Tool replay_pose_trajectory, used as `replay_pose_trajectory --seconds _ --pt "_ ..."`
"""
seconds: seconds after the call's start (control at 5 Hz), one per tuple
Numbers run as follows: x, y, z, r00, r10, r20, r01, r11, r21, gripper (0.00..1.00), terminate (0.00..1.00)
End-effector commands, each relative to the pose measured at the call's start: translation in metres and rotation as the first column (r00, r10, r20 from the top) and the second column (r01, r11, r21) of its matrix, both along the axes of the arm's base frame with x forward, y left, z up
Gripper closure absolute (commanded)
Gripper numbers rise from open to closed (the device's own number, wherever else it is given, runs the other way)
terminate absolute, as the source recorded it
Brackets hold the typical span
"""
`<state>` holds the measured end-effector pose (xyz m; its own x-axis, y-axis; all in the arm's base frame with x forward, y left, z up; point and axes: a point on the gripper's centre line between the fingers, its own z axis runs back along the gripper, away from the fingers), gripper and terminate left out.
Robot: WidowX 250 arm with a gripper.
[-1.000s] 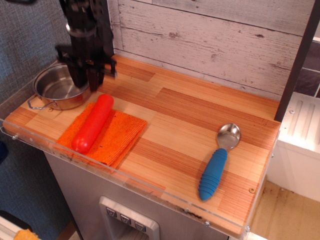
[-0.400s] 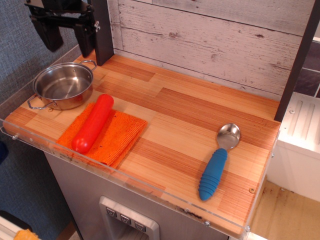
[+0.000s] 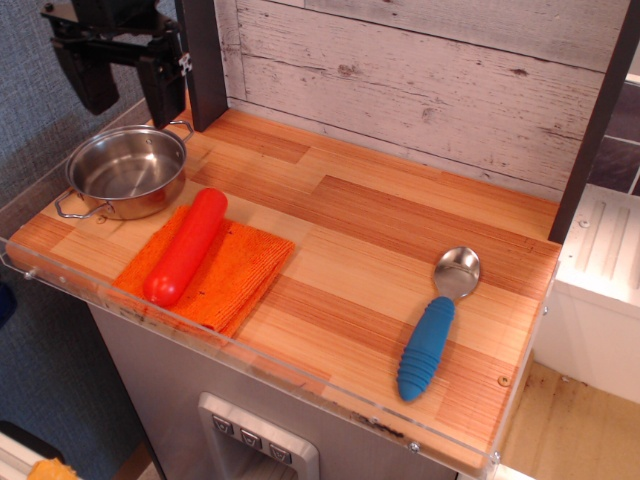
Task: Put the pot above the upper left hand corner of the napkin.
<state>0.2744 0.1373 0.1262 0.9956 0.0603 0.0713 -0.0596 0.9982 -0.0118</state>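
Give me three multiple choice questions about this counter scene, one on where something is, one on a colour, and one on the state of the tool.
1. Where does the red sausage toy lie?
A. in the pot
B. on the napkin
C. beside the spoon

2. What colour is the spoon handle?
A. blue
B. green
C. yellow

3. How is the tool now?
A. shut on the pot
B. shut on the spoon
C. open, above the pot

Answers: 1 B, it rests across the napkin. 2 A, the ribbed grip is blue. 3 C, its fingers stand apart over the empty pot.

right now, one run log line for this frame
pincer: open, empty, raised above pot | pot: on counter, touching napkin's upper left corner | napkin: flat, sausage toy on it
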Motion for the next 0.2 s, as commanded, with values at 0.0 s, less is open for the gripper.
replay_pose_trajectory --seconds 0.0 --pt "-0.0041 -0.0009 0.0205 0.999 -0.001 0.044 0.000 1.000 0.024 0.00 1.00"
